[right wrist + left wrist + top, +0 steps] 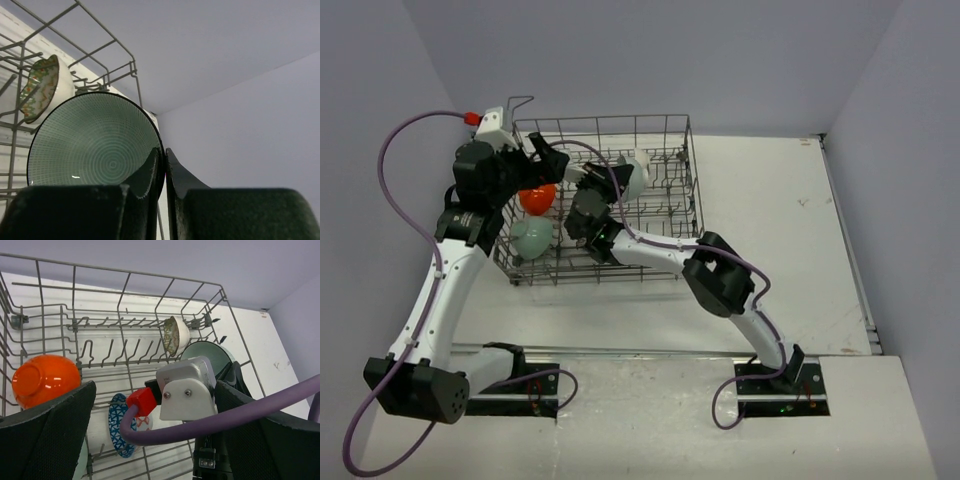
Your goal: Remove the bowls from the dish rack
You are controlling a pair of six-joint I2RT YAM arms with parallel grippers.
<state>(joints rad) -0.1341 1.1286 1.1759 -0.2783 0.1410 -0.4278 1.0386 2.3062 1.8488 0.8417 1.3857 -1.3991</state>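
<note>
The grey wire dish rack stands at the table's back left. My right gripper is shut on the rim of a mint-green bowl, held on edge inside the rack. In the top view that bowl is mid-rack at my right gripper. My left gripper is open and empty over the rack's left part, just above the orange bowl. The left wrist view shows the orange bowl, the blue bowl and the whitish patterned bowl. A second mint bowl lies front left.
The right arm's wrist camera and its purple cable cross between my left fingers. Upright tines fill the rack. White table lies to the rack's right. Grey walls enclose the table.
</note>
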